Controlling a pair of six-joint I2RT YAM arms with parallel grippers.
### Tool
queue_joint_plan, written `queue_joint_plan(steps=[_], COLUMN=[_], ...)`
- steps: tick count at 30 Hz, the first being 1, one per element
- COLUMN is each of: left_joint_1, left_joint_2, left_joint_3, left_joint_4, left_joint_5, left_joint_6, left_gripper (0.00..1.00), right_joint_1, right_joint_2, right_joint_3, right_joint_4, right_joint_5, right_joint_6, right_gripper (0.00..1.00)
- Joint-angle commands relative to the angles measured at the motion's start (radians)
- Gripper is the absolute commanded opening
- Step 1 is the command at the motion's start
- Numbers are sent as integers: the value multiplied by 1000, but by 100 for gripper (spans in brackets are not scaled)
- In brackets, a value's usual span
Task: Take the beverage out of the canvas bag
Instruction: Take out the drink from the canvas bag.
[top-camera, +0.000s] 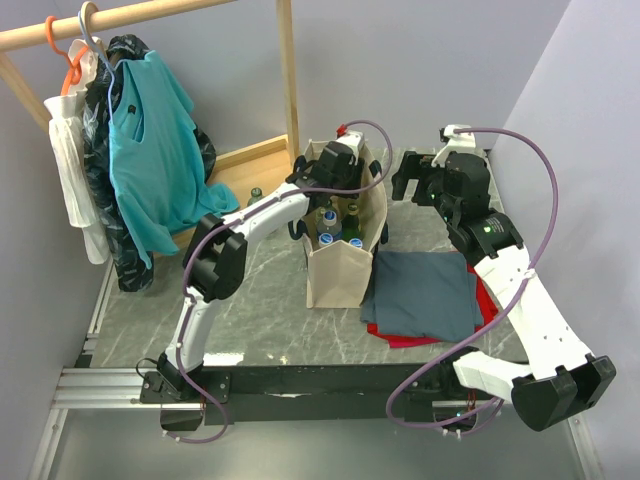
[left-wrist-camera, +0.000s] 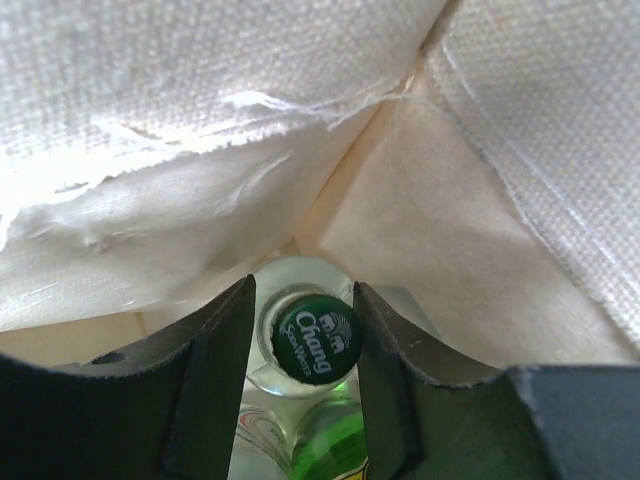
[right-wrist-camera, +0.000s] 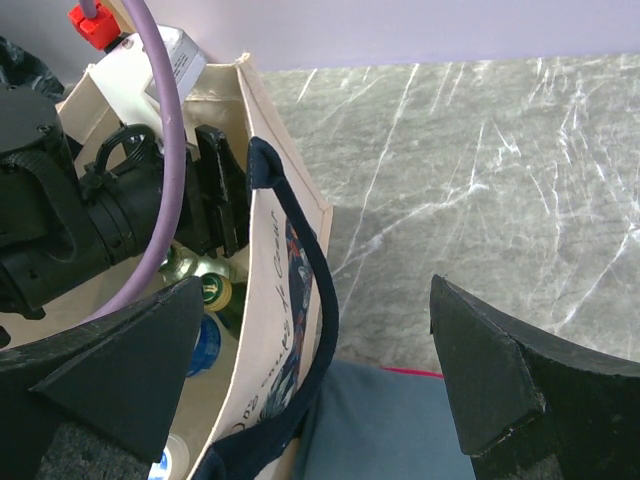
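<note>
The beige canvas bag (top-camera: 338, 280) stands upright and open on the table (top-camera: 250, 300), a dark navy handle (right-wrist-camera: 305, 235) draped down its side. Several capped bottles (top-camera: 335, 228) stand inside. One clear glass bottle (left-wrist-camera: 315, 345) with a green Chang cap sits in a corner, its cap between the fingers of the left pincer (left-wrist-camera: 304, 285).
</note>
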Motion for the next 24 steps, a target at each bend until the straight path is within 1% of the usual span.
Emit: queue_joint_plan(steps=[1, 5, 6, 7, 8, 9, 12, 15, 24], left_joint_1=[-11, -15, -15, -15, -15, -15, -15, -15, -20], left_joint_2=[-46, -46, -43, -42, -39, -40, -48, -62, -114], left_joint_3=[-9, -3, 9, 15, 18, 23, 23, 11, -47], left_joint_4=[52, 66, 61, 58, 56, 55, 52, 61, 121], left_joint_5=[-17, -21, -21, -18, -17, -17, -26, -29, -53], left_joint_6=[-4, 4, 4, 5, 7, 7, 4, 4, 13], left_gripper=[50, 53, 46, 41, 34, 19, 6, 1, 1], right_joint_1=[4, 4, 4, 3, 4, 3, 1, 3, 4], right_joint_2=[1, 1, 4, 3, 3, 3, 4, 4, 4], right_joint_3=[30, 31, 31, 31, 30, 30, 31, 30, 28], right_joint_4=[40, 40, 40, 40, 40, 40, 41, 43, 44], right_joint_5=[6, 10, 9, 7, 9, 9, 12, 9, 11], right_joint_6=[-16, -18, -18, -18, -19, -21, -18, -18, -21], right_gripper=[100, 100, 100, 100, 100, 100, 100, 100, 100])
